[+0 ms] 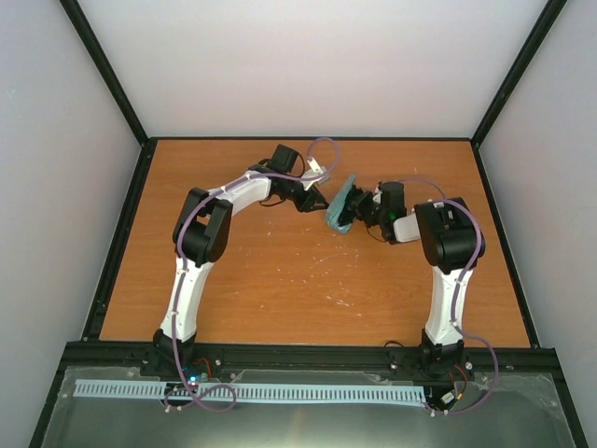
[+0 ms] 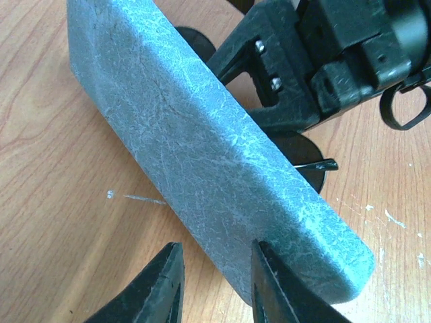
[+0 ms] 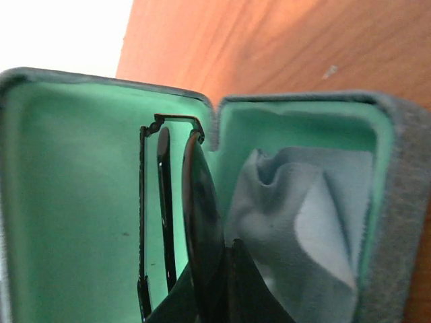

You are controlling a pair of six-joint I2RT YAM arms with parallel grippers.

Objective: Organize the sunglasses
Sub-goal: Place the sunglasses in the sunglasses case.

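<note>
Sunglasses in front of open green-lined case

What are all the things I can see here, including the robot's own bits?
table: one, orange-brown wood, under everything.
case: one, grey-blue outside, green inside, open, mid-table between the two arms.
sunglasses: one pair, black frame, dark lenses, in front of the case's empty green half.
cloth: one, pale blue, crumpled in the case's other half.
left arm: one, white and black, left side.
right arm: one, white and black, right side.
left gripper: one, black, fingers apart at the case's outer edge.
right gripper: one, black, pinching the sunglasses.
</note>
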